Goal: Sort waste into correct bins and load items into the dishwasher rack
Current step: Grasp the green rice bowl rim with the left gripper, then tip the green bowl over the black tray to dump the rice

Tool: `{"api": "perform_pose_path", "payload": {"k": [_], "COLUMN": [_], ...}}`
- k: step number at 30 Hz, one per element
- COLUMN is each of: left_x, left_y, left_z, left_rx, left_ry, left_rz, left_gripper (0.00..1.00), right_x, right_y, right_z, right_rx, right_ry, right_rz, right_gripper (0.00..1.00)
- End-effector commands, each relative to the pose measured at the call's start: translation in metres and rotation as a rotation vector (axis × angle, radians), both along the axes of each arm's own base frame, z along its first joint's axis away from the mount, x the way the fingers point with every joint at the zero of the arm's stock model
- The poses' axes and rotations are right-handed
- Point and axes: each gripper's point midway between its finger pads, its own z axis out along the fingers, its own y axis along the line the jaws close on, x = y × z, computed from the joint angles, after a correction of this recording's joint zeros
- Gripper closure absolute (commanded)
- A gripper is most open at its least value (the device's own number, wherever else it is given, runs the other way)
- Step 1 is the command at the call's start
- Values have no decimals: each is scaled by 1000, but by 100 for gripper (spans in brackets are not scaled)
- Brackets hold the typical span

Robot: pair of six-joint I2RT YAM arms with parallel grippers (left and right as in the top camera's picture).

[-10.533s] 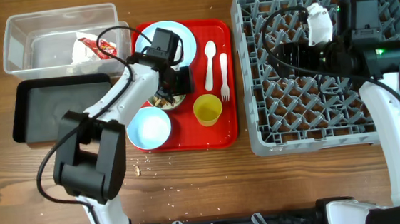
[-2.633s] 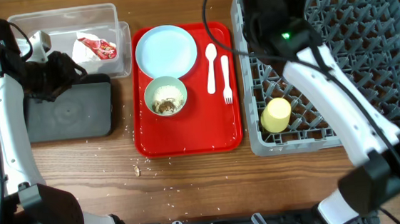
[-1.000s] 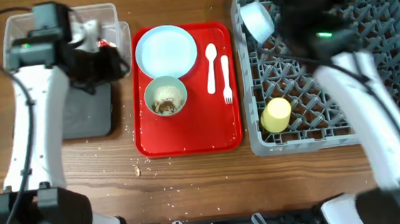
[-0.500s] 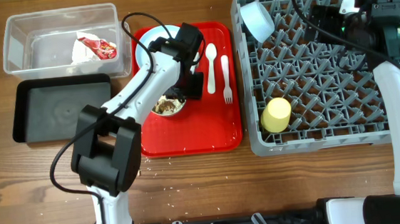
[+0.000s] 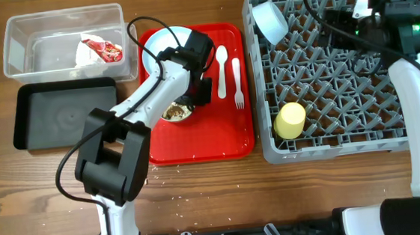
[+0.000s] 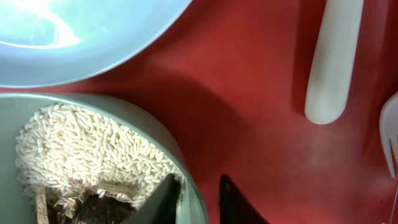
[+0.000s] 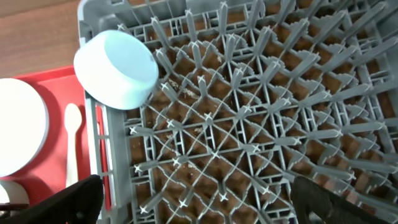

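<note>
My left gripper (image 5: pixel 197 91) is down on the red tray, nearly closed, its fingers (image 6: pixel 199 200) straddling the right rim of the pale green bowl (image 5: pixel 171 113). One finger is inside against the wall and one is outside, with a small gap. The bowl (image 6: pixel 186 162) holds beige food scraps (image 6: pixel 81 155) with brown bits. The pale blue plate (image 5: pixel 161 45), white spoon (image 5: pixel 221 62) and fork (image 5: pixel 236 82) lie on the tray. The pale blue bowl (image 5: pixel 270 21) and yellow cup (image 5: pixel 290 120) are in the dishwasher rack (image 5: pixel 343 92). My right gripper (image 7: pixel 199 199) is open and empty above the rack.
The clear tub (image 5: pixel 39 48) at the back left holds the red-and-white wrapper (image 5: pixel 102 49). The black tray (image 5: pixel 59 114) sits in front of it. The red serving tray (image 5: pixel 197 145) lies between the bins and the rack. Crumbs dot the wood by the tray's front edge.
My left arm swung from over the black tray to the red tray and settled on the green bowl's rim. The pale blue bowl went into the rack and my right arm drew back.
</note>
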Motion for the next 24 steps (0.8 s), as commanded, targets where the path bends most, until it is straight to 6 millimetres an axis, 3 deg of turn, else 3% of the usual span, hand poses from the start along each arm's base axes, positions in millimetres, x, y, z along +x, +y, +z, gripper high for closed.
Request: {"api": "perform_pose_path", "payload": {"k": [1, 8, 10, 13, 15, 20, 24], "left_x": [-3, -4, -6, -10, -18, -20, -20], "left_y": [-2, -3, -2, 0, 6, -2, 20], "left_z": [-6, -8, -12, -11, 4, 72, 108], "left_rx": [13, 27, 33, 36, 53, -59, -210], "left_ry": [6, 3, 17, 34, 63, 38, 48], "left_rz": [33, 30, 45, 52, 58, 63, 101], "left_gripper": [83, 90, 96, 96, 96, 96, 96], "right_x": [1, 0, -1, -1, -1, 0, 0], "right_y": [4, 4, 4, 4, 4, 4, 4], "right_z": [-6, -6, -7, -7, -7, -7, -7], "right_rx": [23, 24, 23, 24, 24, 23, 22], "right_ry": [18, 20, 26, 26, 26, 22, 21], "right_rz": [2, 2, 2, 2, 2, 2, 4], "right_gripper": [2, 2, 2, 2, 2, 2, 2]}}
